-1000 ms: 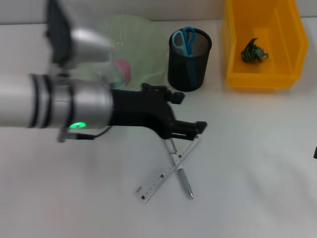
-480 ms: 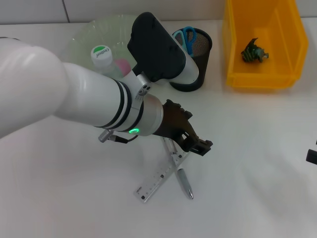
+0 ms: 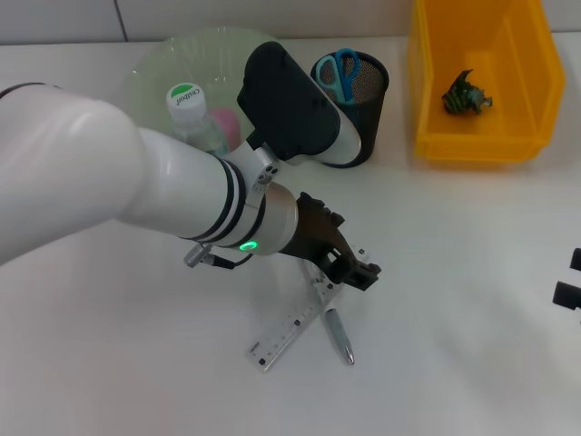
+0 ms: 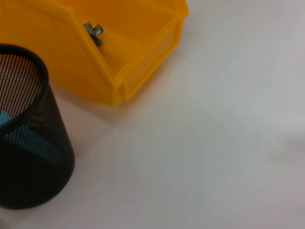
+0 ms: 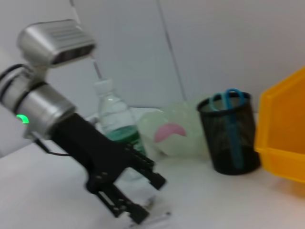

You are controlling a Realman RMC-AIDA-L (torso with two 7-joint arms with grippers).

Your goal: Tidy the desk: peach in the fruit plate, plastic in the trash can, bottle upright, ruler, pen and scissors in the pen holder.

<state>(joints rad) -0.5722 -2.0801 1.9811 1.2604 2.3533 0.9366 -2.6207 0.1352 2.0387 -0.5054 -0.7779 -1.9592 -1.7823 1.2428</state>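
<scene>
My left gripper (image 3: 356, 270) is open, low over the table, at the upper ends of the clear ruler (image 3: 292, 329) and the silver pen (image 3: 339, 337), which lie crossed. It also shows in the right wrist view (image 5: 147, 200). The bottle (image 3: 192, 116) with a green-white cap stands upright beside the green plate with the pink peach (image 3: 227, 125). Blue scissors (image 3: 338, 71) stand in the black mesh pen holder (image 3: 352, 127). The green plastic scrap (image 3: 466, 94) lies in the yellow bin (image 3: 427, 100). My right gripper (image 3: 569, 277) is at the right edge.
The left wrist view shows the pen holder (image 4: 28, 148), the yellow bin (image 4: 124, 57) with the scrap (image 4: 94, 32), and bare white table. My bulky white left arm (image 3: 136, 191) covers the table's left middle. A wall stands behind the desk.
My left arm has swung and its gripper has dropped closer to the ruler and pen. The bottle has come into clear view. The right gripper has edged in a little.
</scene>
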